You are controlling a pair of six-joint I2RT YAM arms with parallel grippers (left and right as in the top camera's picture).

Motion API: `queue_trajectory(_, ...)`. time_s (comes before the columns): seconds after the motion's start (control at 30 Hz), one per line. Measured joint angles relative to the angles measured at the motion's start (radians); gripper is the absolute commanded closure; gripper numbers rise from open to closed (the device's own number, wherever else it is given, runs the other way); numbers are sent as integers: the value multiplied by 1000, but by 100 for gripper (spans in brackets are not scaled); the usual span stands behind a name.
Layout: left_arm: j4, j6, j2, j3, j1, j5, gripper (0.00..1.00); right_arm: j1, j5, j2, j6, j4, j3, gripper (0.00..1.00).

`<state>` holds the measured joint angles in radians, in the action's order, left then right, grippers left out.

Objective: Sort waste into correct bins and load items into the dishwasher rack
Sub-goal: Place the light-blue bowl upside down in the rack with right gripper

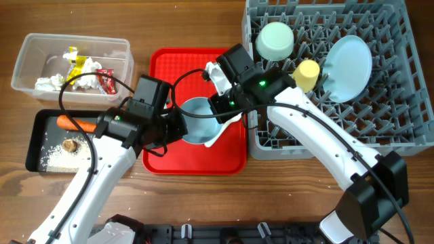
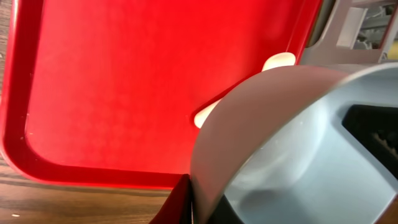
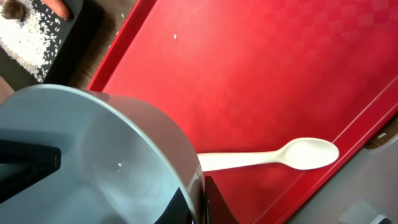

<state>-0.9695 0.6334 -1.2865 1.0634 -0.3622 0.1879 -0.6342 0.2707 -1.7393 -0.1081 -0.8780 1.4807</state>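
**Figure. Two-arm hold on the bowl.** The pale-blue bowl [image 1: 199, 123] is held upright over the middle of the red serving tray [image 1: 163, 68]. My left pincer [image 1: 180, 127] is clamped on its left rim, with one finger inside the wall and one outside. My right pincer [image 1: 218, 115] is clamped on the opposite rim in the same way. I read the double hold as a hand-over: the dishwasher rack [image 1: 400, 135] lies on the right arm's side, so that arm is the one suited to carry the bowl across. I cannot tell whether the bowl's base touches the tray.

The white plastic spoon [image 3: 298, 154] lies flat on the tray, its handle running under the bowl, and is not yet loaded.

In the rack, the mint-green bowl [image 1: 274, 41], the yellow cup [image 1: 306, 73] and the pale-blue plate [image 1: 349, 68] stand among the pegs, the plate leaning.

On the far left, the clear tub [image 1: 27, 61] holds the wrappers [image 1: 102, 78] and the tissue [image 1: 51, 83]. The black tray [image 1: 34, 146] just in front of it holds the carrot [image 1: 71, 123], the rice [image 1: 57, 157] and the brown lump [image 1: 70, 144].

Everything but the bowl rests on a brown wood-grain counter [image 1: 203, 27]. Nothing of the room beyond it shows.
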Motion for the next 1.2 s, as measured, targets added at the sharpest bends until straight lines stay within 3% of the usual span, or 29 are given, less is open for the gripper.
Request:
queue_trajectory(0.03, 3, 6, 0, 0, 0, 5, 63, 0, -2, 0, 0, 0, 0, 96)
queue_trajectory(0.13, 1, 2, 0, 2, 0, 4, 47, 1, -2, 0, -1, 1, 1, 96)
queue_trajectory(0.23, 4, 3, 0, 3, 14, 4, 44, 15, -2, 0, -1, 1, 14, 96)
queue_trajectory(0.43, 13, 0, 0, 78, 91, 38, 23, 79, -45, 50, -34, 7, 29, 95)
queue_trajectory(0.5, 18, 1, 1, 92, 116, 42, 1, 122, -109, 82, -34, -1, 30, 96)
queue_trajectory(0.77, 8, 3, 2, 92, 162, 18, 0, 319, -597, 210, -42, -137, 34, 96)
queue_trajectory(0.87, 8, 3, 2, 92, 162, 18, 0, 344, -880, 225, -146, -270, 37, 96)
queue_trajectory(1.07, 8, 4, 3, 92, 162, 17, 0, 349, -1052, 225, -355, -505, 0, 96)
queue_trajectory(1.2, 8, 3, 3, 92, 162, 15, 0, 349, -1087, 225, -454, -531, -41, 96)
